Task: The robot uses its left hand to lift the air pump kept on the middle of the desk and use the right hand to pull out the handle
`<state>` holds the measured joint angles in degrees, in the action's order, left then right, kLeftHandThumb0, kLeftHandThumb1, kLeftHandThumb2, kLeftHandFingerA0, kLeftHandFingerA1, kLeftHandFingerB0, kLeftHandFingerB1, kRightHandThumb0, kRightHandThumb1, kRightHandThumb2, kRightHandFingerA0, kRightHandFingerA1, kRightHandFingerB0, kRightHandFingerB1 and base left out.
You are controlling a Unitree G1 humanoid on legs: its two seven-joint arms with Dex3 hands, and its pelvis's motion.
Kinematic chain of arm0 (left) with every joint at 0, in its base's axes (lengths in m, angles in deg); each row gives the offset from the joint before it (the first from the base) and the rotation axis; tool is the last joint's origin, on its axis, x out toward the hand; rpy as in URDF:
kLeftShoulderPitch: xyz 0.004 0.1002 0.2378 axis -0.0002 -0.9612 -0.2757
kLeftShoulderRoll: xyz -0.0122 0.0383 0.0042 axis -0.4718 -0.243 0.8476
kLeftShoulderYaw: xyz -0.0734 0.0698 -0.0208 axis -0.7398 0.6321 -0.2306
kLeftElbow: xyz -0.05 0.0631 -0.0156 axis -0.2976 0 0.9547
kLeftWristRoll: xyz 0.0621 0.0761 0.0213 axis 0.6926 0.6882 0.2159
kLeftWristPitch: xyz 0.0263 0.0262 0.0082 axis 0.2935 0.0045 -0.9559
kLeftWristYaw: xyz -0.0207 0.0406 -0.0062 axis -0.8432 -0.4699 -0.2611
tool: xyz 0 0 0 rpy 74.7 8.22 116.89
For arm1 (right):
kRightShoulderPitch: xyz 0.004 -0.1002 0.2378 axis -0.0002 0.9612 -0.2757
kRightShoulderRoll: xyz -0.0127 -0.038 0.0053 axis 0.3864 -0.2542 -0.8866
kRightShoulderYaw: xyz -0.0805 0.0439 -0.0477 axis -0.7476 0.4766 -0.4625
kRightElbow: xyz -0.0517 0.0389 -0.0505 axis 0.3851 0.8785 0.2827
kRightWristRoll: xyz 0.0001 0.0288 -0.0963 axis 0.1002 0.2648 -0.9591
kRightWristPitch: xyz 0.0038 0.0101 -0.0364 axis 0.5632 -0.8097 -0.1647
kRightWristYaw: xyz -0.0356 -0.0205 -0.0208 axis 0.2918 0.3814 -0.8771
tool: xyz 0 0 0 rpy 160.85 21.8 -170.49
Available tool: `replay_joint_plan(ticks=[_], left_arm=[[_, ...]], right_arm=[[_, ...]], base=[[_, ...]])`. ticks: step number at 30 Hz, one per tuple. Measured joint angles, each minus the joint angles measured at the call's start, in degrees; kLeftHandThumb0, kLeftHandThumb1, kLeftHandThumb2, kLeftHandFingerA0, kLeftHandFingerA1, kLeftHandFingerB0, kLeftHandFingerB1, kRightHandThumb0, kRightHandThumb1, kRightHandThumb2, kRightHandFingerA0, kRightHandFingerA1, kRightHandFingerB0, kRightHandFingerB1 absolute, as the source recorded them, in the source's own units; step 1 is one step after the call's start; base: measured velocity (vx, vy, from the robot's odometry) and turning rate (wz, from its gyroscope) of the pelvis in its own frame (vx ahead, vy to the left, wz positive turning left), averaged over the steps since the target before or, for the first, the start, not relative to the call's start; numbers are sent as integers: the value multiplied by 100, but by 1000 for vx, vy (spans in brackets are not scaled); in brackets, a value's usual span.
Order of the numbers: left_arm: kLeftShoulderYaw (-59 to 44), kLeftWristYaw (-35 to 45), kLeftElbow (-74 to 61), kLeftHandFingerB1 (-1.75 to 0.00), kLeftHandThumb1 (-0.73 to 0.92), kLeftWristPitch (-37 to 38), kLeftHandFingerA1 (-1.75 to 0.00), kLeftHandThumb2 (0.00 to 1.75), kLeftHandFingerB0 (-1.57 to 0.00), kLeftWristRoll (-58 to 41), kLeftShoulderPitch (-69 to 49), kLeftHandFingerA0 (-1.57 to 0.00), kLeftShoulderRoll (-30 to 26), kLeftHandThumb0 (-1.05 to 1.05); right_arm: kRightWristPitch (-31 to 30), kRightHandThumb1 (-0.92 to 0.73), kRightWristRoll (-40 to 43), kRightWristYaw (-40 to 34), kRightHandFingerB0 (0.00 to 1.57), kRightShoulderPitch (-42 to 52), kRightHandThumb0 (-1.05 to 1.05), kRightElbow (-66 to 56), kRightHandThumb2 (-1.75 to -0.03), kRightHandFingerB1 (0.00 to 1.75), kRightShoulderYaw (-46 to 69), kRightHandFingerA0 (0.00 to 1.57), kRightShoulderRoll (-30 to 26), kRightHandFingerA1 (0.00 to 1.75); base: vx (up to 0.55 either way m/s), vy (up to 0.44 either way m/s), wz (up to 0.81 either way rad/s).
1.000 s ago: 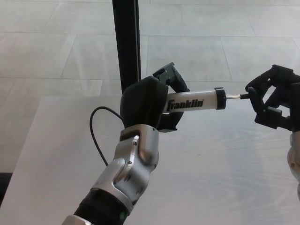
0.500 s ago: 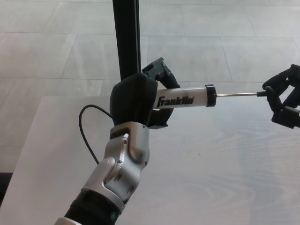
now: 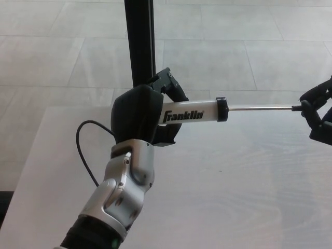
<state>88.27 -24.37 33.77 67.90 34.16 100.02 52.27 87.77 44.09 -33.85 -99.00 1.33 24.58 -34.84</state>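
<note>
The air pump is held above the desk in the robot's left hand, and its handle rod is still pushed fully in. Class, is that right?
Not quite. The head view shows the air pump in the left hand, but its rod is drawn far out, to the right hand.

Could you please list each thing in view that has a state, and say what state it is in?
Air pump: lifted off the desk, lying roughly level, barrel gripped.
Rod: drawn far out of the barrel.
Handle: at the rod's end, gripped.
Left hand: shut on the air pump.
Right hand: shut on the handle, partly cut off by the picture's edge.
Cable: looped loosely beside the left wrist.
Desk: bare where visible.
</note>
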Motion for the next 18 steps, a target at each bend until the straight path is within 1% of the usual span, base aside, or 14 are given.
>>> replay_joint_plan(ticks=[1, 3, 4, 5, 6, 7, 8, 9, 10, 11, 12, 13, 14, 18], left_arm=[[0, 1, -1, -163, 53, 20, -175, 109, -72, 0, -24, -93, -8, -14], [0, 1, -5, -164, 52, 34, -175, 110, -71, 1, -48, -93, -15, -14], [1, 2, -10, -166, 54, 36, -175, 105, -69, 1, -58, -92, -18, -14], [1, 2, -19, -165, 54, 39, -175, 106, -69, 2, -70, -92, -20, -15], [2, 2, -27, -163, 54, 42, -175, 107, -69, 2, -80, -90, -23, -15], [3, 2, -30, -161, 56, 49, -175, 102, -69, 3, -89, -90, -31, -16], [3, 2, -30, -161, 55, 53, -175, 103, -69, 4, -97, -91, -44, -16], [3, 2, -30, -156, 56, 56, -175, 102, -71, 5, -107, -90, -59, -16], [4, 2, -30, -155, 55, 63, -175, 103, -72, 5, -117, -91, -69, -16], [2, 0, -29, -155, 55, 66, -175, 103, -72, 5, -137, -91, -85, -16], [2, -3, -24, -155, 55, 68, -175, 103, -73, 7, -160, -91, -106, -16], [3, -8, -22, -155, 55, 69, -175, 103, -73, 8, -185, -91, -123, -16], [3, -8, -20, -155, 55, 69, -175, 104, -73, 11, -200, -91, -134, -17], [28, -8, -20, -160, 55, 68, -175, 108, -73, 17, -224, -89, -135, -17]], right_arm=[[8, -48, 0, 0, 93, 1, -9, 2, -99, 116, 0, 90, 0, 160], [15, -48, 0, 0, 94, 1, -10, 2, -99, 117, -1, 90, 0, 160], [20, -49, 0, 0, 96, 2, -10, 2, -96, 115, -1, 89, 0, 161], [23, -51, 1, 0, 96, 2, -9, 2, -92, 104, -1, 89, 1, 161], [36, -56, 3, 0, 93, 2, -10, 6, -83, 84, -1, 90, 1, 162], [80, -66, 10, 0, 79, 3, -24, 24, -64, 63, 1, 89, 1, 155], [137, -49, 37, 14, 47, 11, -42, 41, -89, 57, 20, 98, 2, 111], [182, -54, 76, 50, 8, 23, -73, 47, -85, 38, 47, 60, 4, 62], [209, -53, 111, 90, 0, 35, -75, 45, -91, 17, 57, 22, 2, 53], [218, -53, 132, 157, 0, 59, -75, 36, -91, 17, 43, 22, -19, 53], [227, -64, 134, 230, 0, 81, -105, 36, -98, 10, -5, 0, -74, 3], [233, -64, 135, 311, 0, 93, -105, 36, -98, 10, -49, 0, -130, 3], [233, -71, 140, 383, 0, 95, -99, 30, -65, 0, -78, 0, -164, 0], [187, -72, 143, 730, 0, 95, -104, -70, -63, 0, -285, 0, -331, 0]], base=[[0, 0, 0], [0, 0, 0], [0, 0, 0], [0, 0, 0], [0, 0, 0], [0, 0, 0], [0, 0, 0], [0, 0, 0], [0, 0, 0], [0, 0, 0], [0, 0, 0], [0, 0, 0], [0, 0, 0], [0, 0, 0]])
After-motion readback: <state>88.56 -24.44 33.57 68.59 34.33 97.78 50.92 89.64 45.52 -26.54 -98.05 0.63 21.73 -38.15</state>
